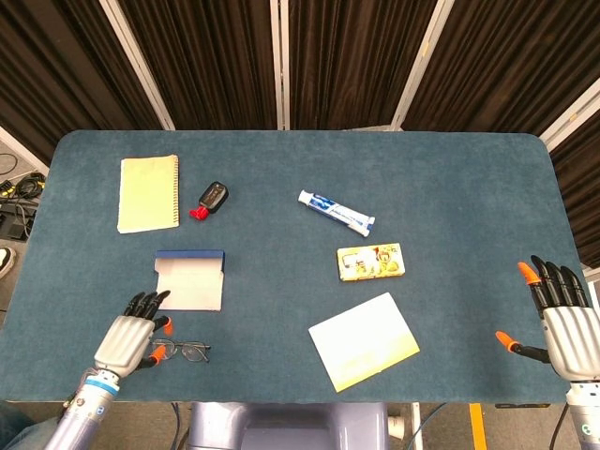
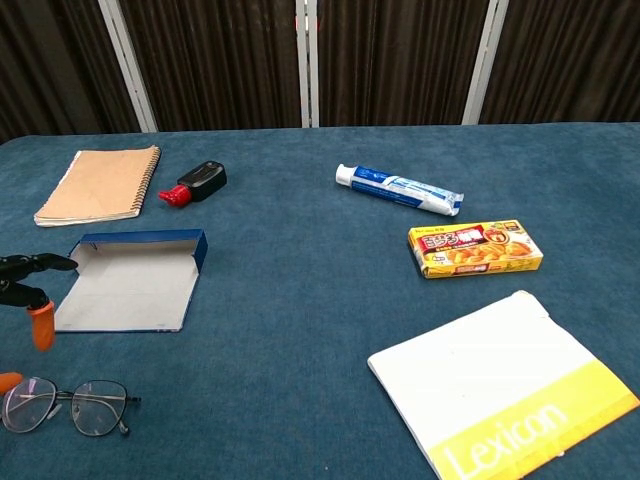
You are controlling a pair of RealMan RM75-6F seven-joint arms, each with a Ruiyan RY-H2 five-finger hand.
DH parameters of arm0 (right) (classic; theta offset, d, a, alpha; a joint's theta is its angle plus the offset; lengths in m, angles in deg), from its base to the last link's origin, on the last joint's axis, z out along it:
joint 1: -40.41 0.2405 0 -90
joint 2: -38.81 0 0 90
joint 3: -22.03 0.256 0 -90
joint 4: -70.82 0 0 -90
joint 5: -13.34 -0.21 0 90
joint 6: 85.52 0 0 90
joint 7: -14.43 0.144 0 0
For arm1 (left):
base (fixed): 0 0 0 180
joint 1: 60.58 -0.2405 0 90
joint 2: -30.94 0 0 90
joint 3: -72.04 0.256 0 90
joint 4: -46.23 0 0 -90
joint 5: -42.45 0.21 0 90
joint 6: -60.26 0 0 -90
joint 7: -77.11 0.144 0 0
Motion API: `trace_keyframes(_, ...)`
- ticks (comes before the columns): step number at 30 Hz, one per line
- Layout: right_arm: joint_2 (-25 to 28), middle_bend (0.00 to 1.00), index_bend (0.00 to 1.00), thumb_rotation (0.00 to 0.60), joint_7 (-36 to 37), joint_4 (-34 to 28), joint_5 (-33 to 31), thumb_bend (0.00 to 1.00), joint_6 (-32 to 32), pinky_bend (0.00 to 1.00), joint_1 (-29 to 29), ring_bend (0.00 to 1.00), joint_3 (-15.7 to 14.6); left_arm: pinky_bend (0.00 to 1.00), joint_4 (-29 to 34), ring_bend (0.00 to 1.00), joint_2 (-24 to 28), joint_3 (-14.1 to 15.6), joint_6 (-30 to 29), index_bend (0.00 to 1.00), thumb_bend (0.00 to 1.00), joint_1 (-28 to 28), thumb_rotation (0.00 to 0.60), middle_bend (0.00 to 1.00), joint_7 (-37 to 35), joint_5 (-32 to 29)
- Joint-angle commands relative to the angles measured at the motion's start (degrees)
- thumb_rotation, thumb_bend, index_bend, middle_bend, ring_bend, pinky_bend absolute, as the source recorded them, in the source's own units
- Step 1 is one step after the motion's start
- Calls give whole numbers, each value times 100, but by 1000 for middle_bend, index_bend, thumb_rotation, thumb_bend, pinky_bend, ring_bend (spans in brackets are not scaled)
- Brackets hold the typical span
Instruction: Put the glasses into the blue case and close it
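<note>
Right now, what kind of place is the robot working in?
Probably a lab or staged test setup: a blue cloth-covered table backed by dark curtains, with unrelated items laid apart on it, like toothpaste, a notebook and glasses.

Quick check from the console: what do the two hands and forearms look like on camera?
Both match: the left hand and right hand have ribbed silver-grey backs, black fingers and orange fingertips. Each sits on a pale grey wrist, the left one with a blue band. Small markings can be made out.
</note>
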Motion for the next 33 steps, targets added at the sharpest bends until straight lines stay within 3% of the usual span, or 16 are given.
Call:
trace_keyframes(1,14,0,0,600,19,-2,-16,0,-31,0,8,0,-4,0,-38,0,-65,38,-13,463,417,8,600,0,53,-66)
trace_keyframes(5,33,0,0,600,49,-14,-27,0,-44,0,10,0,-3,0,-115,0,-164,81,24,457,456,31,600,0,96,-160)
trace_keyframes(33,10,0,0,600,119,18,-11,0,-28,0,19,0,9,0,-582,0,-745,158,55,462,446,155,600,0,243,-535)
